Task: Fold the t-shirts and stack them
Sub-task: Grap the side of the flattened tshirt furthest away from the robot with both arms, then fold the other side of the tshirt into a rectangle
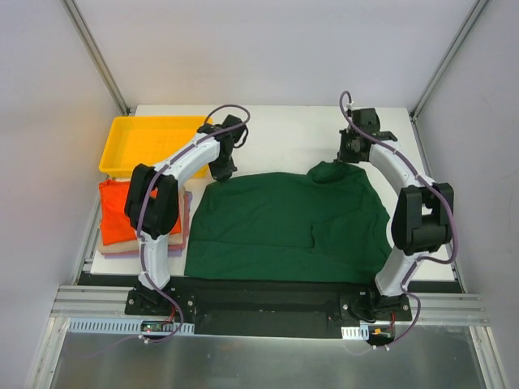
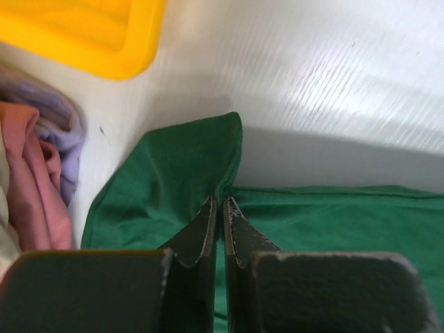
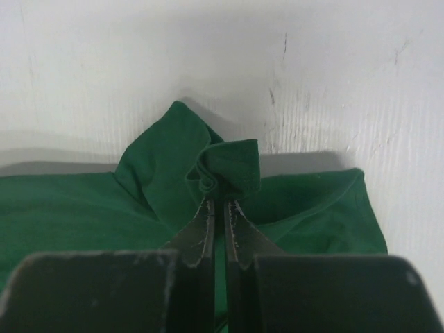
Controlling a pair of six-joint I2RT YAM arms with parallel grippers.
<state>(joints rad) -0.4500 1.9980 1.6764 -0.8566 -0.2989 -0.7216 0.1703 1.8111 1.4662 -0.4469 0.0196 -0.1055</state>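
Dark green t-shirt (image 1: 292, 223) pinched at both far corners

Shows the left gripper (image 2: 217, 208) closed to a sliver on a raised fold at the shirt's far-left corner, and the right gripper (image 3: 217, 208) clamped likewise on a bunched tuck of cloth at the far-right corner. Finds the rest of the shirt spread flat across the middle of the white table (image 1: 284, 138), near side toward the arm bases. Places an orange t-shirt (image 1: 117, 212) folded atop paler folded shirts (image 1: 122, 248) at the left edge, just beside the green one, with the yellow tray (image 1: 122, 154) behind. Looks light, limp and quick to sag or crease, so probably best taken at edges and corners, both sides together, rather than mid-panel; may slip from so thin a pinch
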